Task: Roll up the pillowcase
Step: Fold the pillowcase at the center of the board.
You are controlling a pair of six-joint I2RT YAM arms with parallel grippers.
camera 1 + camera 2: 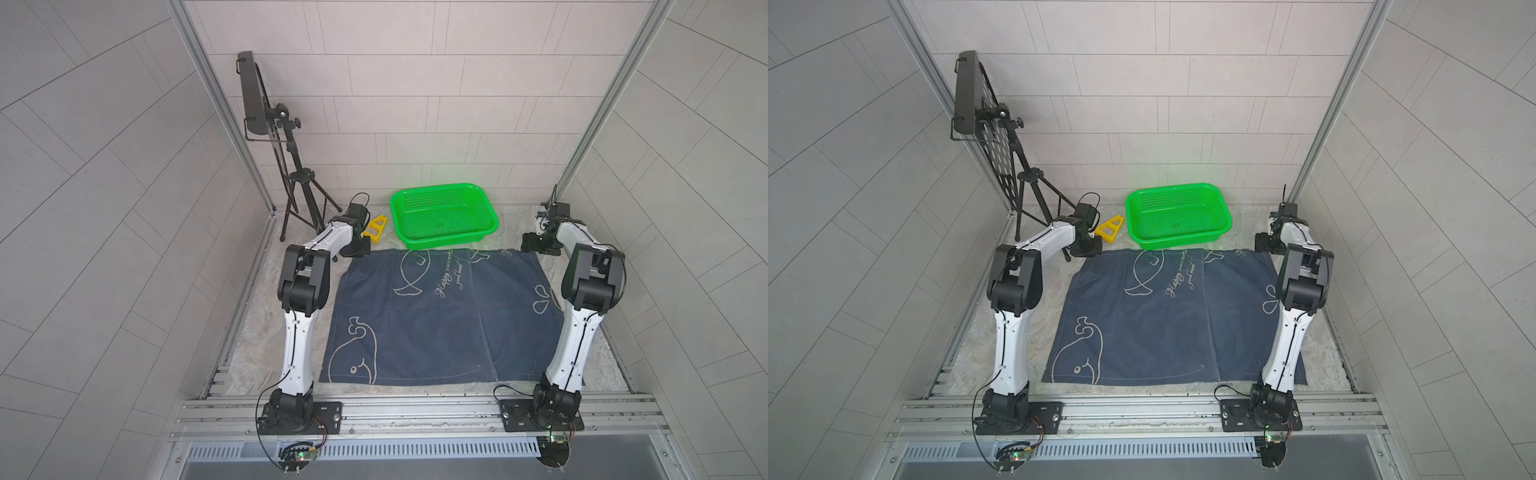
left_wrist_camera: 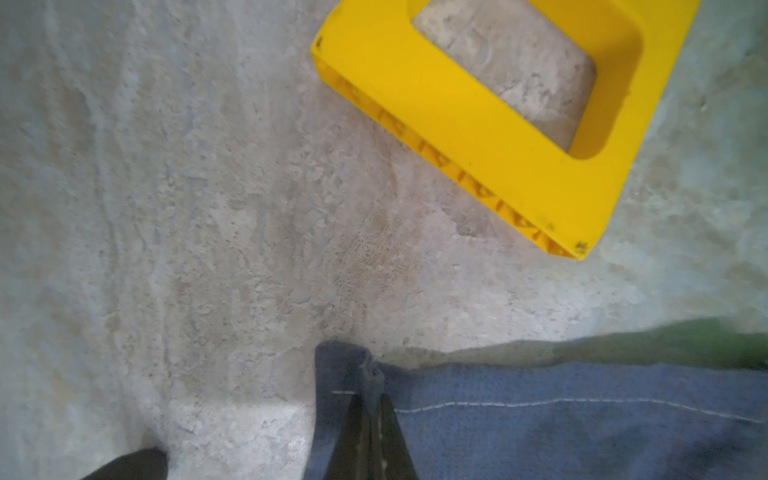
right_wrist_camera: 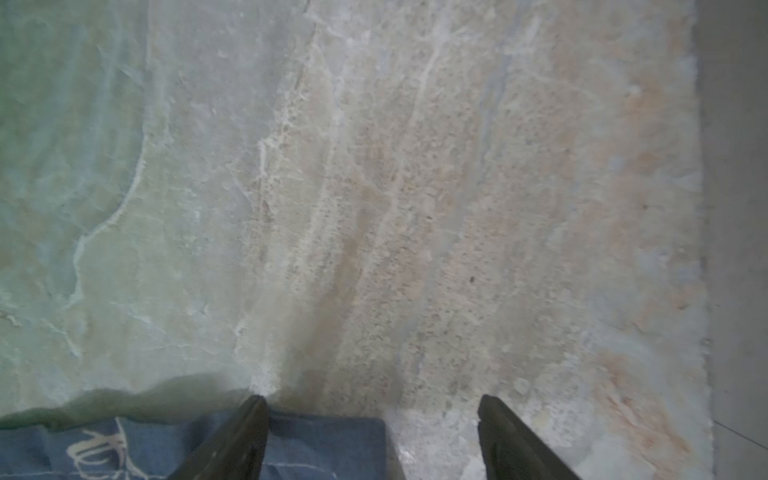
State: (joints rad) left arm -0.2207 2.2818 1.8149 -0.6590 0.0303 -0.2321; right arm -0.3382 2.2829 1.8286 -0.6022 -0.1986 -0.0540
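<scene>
Two grippers sit at the far corners of the pillowcase (image 1: pixel 436 316), which lies flat on the table (image 1: pixel 266 345) between the arms. Left gripper (image 2: pixel 368 382) is pinched closed on its far-left corner, yellow block (image 2: pixel 457 124) nearby. We read cursive "Happy" on the cloth, rest unclear. Green basket (image 1: pixel 444 214) just beyond the far edge; we see its rim, sides and perforated floor. Right gripper (image 3: pixel 374 405) jaws stand apart astride the far-right corner.

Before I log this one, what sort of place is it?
Probably a robot test cell, not a home: left arm and right arm bolted to an aluminium rail, panel walls on a metal frame.
</scene>
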